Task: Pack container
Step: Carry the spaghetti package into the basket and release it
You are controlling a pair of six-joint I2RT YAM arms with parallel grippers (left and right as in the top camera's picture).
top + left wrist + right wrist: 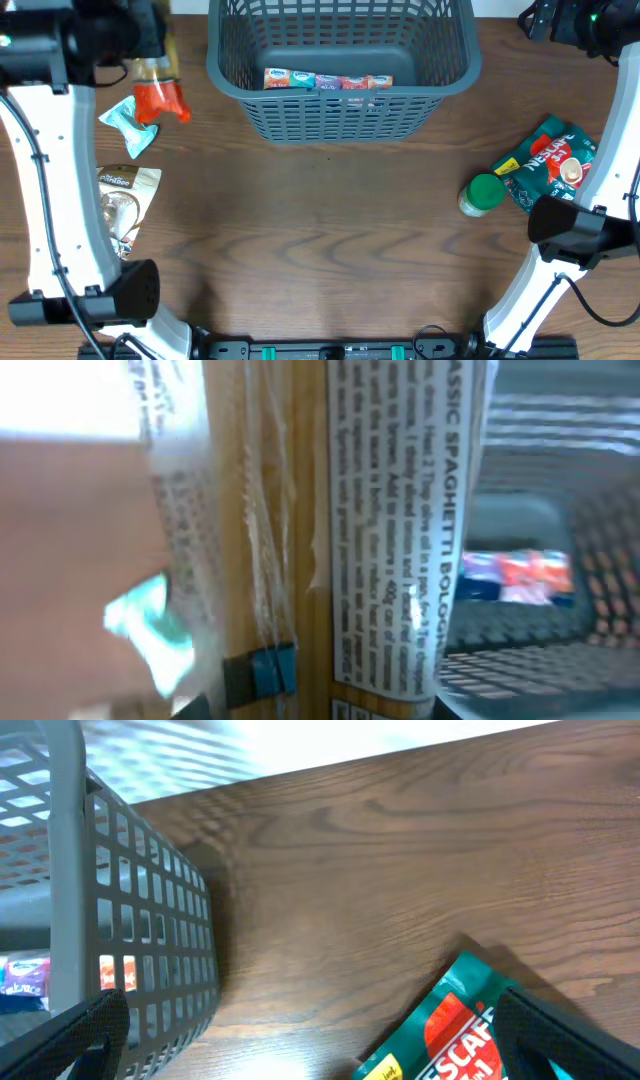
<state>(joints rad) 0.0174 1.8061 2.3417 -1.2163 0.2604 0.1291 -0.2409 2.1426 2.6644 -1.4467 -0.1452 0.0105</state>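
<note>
The container [340, 118] is a big dark grey basket with lattice-slotted walls, rounded corners and a solid floor. It stands at the far middle of the surface [320, 250], and a row of colourful snack packs [328, 81] lies along its near wall inside. The left hand [150, 55] hovers off the container's left corner, clenched on a long spaghetti packet [390, 520]. The packet's printed label fills the left wrist view, and its orange-red end hangs above a teal wrapper [128, 126]. A pale bag [125, 200] lies nearer on that side. The right hand [320, 1042] is raised beyond the container's right corner with its fingers [80, 1030] spread wide and nothing between them. Below it lies a red-and-green coffee pack [450, 1030], and a green-lidded jar [482, 193] stands just beside that pack.
</note>
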